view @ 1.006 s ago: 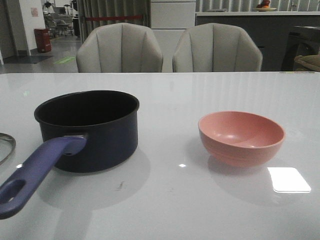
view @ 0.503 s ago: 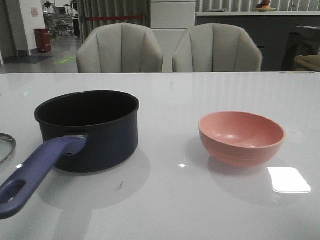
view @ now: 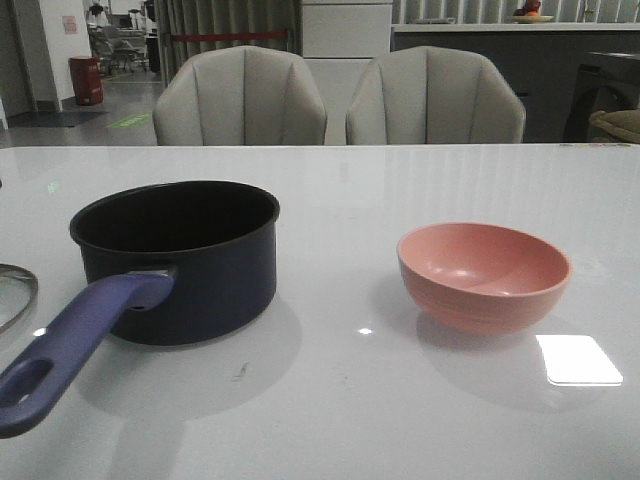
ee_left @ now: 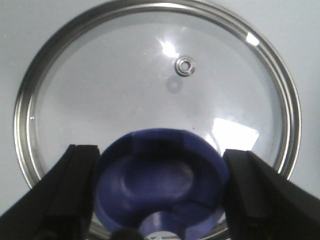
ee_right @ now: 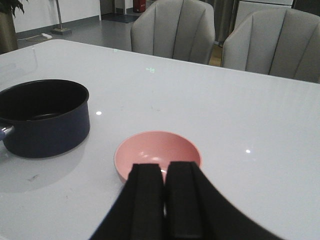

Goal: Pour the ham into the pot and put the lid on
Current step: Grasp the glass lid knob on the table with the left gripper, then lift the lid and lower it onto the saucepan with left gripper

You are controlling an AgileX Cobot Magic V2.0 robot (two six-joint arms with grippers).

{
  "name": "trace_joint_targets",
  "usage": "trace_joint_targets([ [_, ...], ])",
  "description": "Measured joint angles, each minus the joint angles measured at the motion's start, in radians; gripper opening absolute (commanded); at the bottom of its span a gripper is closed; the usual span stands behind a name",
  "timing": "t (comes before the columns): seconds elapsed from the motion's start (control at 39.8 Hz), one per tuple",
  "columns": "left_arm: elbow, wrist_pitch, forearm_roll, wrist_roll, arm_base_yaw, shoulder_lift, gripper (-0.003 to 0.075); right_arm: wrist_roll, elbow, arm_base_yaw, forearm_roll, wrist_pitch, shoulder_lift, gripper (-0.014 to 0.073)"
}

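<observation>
The left claw [ee_left: 159,200] is closed on the blue knob [ee_left: 160,182] of the lid [ee_left: 150,85], gripping it; the lid lies flat on the counter [view: 340,200] at the far left, just left of the pot [view: 175,260]. The right claw [ee_right: 164,187] has its fingers pressed together, empty, hanging near the pink bowl [view: 483,275], which sits well right of the pot. No ham is visible in bowl or pot.

Left claw [ee_left: 159,200] is closed on the knob (fingers held apart by it); right claw [ee_right: 164,192] is pressed closed.
</observation>
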Motion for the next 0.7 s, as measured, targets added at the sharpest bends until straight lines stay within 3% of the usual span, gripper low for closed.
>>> trace_joint_targets([
  [0.33, -0.043, 0.039, -0.001, 0.017, 0.001, 0.004, 0.0224, 0.0, 0.0, 0.0, 0.0, 0.002, 0.0, 0.016],
  [0.7, -0.297, 0.204, 0.003, 0.073, -0.006, -0.007, 0.0224, 0.0, 0.0, 0.0, 0.002, 0.004, 0.0, 0.016],
])
